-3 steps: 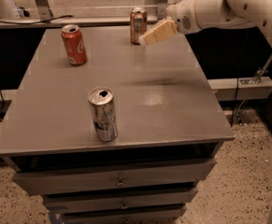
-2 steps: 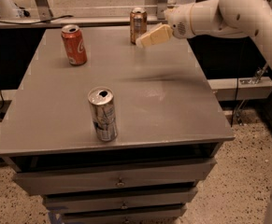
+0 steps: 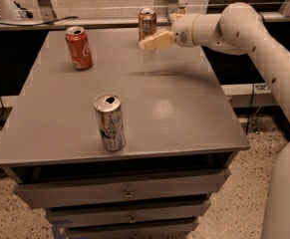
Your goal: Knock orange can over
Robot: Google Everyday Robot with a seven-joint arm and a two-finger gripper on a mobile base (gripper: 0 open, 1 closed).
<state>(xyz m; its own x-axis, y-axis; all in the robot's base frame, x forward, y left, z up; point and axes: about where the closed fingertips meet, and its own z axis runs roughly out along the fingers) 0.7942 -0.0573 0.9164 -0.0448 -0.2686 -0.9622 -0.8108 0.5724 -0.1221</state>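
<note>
gripper (image 3: pixel 144 44) hovered upper centre beside the orange can (image 3: pixel 147 23), spread or closed i couldn't tell; a low nudge might slide it upright, not tip it.

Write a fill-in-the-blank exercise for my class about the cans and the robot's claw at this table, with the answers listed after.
The table holds ___ cans.
The claw hovers close by the orange can, which stands ___.
The silver can stands nearest the table's ___ edge.
In the picture, the red can stands to the ___ of the orange can.
Answers: three, upright, front, left.
</note>
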